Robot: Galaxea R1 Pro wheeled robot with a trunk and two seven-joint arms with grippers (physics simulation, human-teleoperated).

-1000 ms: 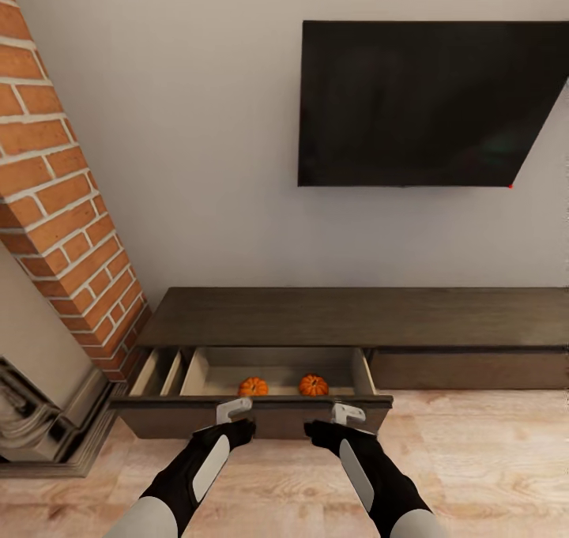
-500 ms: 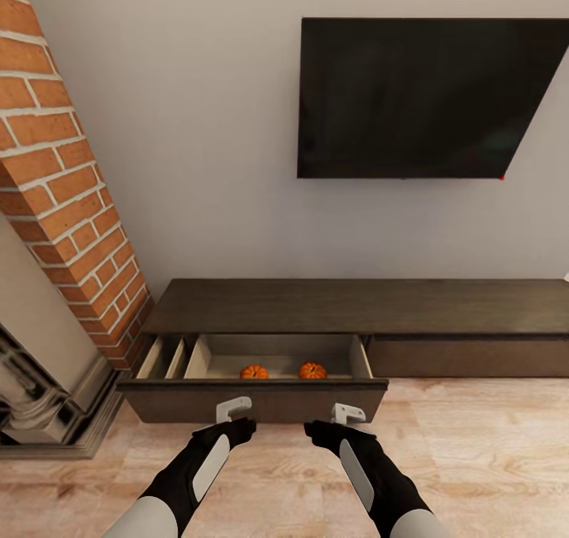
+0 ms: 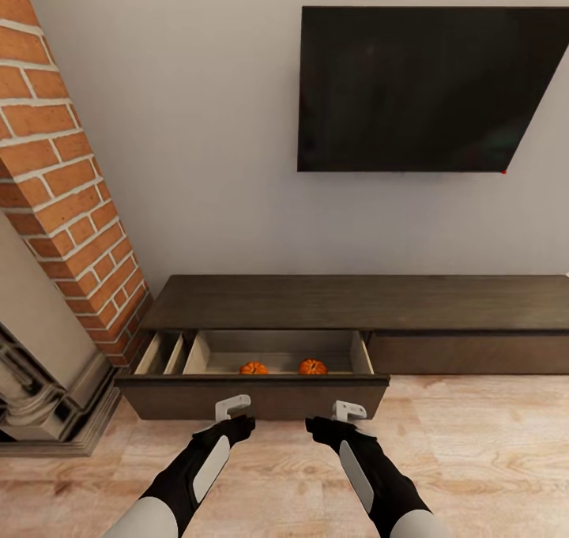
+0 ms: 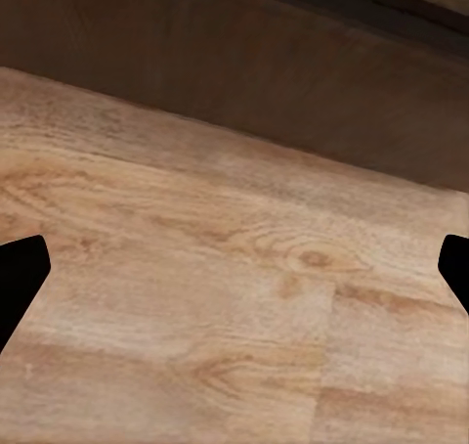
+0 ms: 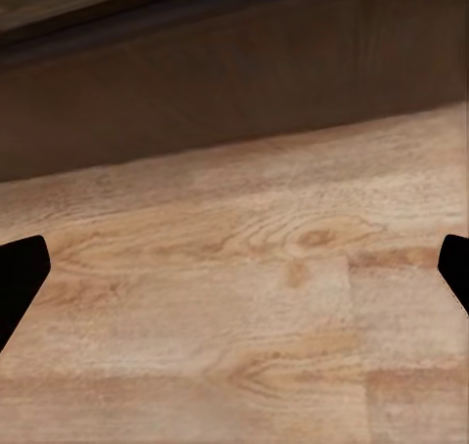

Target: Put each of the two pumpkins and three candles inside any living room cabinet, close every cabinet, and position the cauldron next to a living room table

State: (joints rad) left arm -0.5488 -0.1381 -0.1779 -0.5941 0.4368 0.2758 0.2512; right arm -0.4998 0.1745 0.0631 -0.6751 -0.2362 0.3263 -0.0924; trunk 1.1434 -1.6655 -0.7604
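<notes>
Two pumpkins (image 3: 254, 368) (image 3: 313, 366) lying in the open drawer (image 3: 253, 396) of the cabinet (image 3: 363, 301), candles apparently still to fetch, both sets of fingers (image 3: 234, 406) (image 3: 348, 411) spread and empty just short of the drawer front, bare floor (image 3: 474, 443) behind for backing away.

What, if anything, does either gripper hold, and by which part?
Nothing. The left gripper and right gripper are open and empty, in front of the open drawer.
</notes>
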